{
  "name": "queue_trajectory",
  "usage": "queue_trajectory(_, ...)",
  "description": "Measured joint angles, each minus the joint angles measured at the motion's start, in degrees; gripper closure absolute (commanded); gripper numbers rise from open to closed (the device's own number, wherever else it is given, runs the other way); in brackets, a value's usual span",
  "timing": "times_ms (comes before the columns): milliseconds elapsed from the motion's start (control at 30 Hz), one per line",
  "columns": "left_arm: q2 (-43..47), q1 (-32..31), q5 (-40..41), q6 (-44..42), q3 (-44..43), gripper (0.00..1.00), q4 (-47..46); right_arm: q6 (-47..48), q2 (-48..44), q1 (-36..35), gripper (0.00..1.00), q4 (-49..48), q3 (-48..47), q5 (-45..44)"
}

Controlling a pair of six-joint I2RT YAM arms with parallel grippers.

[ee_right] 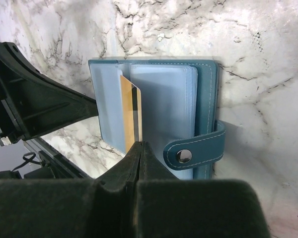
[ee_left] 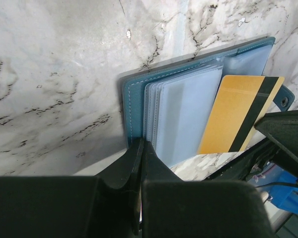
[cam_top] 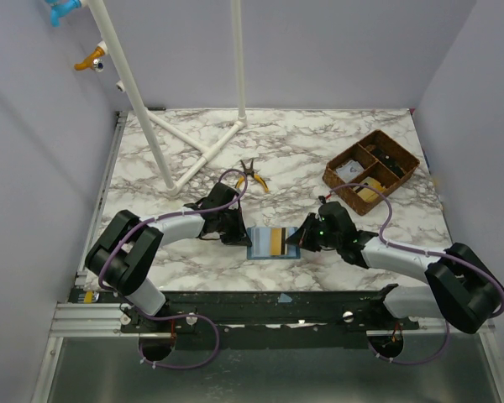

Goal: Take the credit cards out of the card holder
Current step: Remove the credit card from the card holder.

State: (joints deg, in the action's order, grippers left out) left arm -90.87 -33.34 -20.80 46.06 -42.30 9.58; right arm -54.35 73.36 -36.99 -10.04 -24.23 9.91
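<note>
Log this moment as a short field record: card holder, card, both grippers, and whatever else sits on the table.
card holder: flat blue card holder, lying open on the marble table, clear sleeves showing, snap strap undone
card: gold card with a black stripe, tilted, sticking up from the holder
left gripper: shut, tips at the holder's edge; whether it grips is unclear
right gripper: shut on the gold card's edge
elsewhere: brown compartment tray, yellow-handled pliers, white pipe frame
</note>
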Motion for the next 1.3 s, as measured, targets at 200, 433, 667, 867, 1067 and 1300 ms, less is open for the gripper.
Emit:
queue_trajectory(200,0.0,0.0,0.22,-0.74,-0.37,1.0,0.72,0.02,-0.09,0.37,0.99,0.33,0.0,0.02)
queue_trajectory(433,0.94,0.02,0.48,-1.92,-0.94,0.94,2.69,0.33,-1.09,0.63,0.99,1.88,0.0,0.02)
queue_trajectory(667,4.74,0.04,0.59,-3.37,-4.02,0.78,6.25,0.39,-1.77,0.74,0.99,3.28,-0.07,0.07)
queue_trajectory(867,7.63,0.13,-1.05,-3.98,-6.58,0.57,6.78,-0.17,-2.34,0.74,0.99,3.8,-1.38,0.92)
queue_trajectory(1067,8.02,0.22,-5.62,-3.8,-6.78,0.44,5.88,-1.27,-4.31,0.74,0.99,5.18,-4.11,2.05)
queue_trajectory(1300,8.9,0.24,-8.83,-3.06,-6.67,0.45,3.82,-1.11,-4.72,0.74,0.83,7.13,-5.86,2.21)
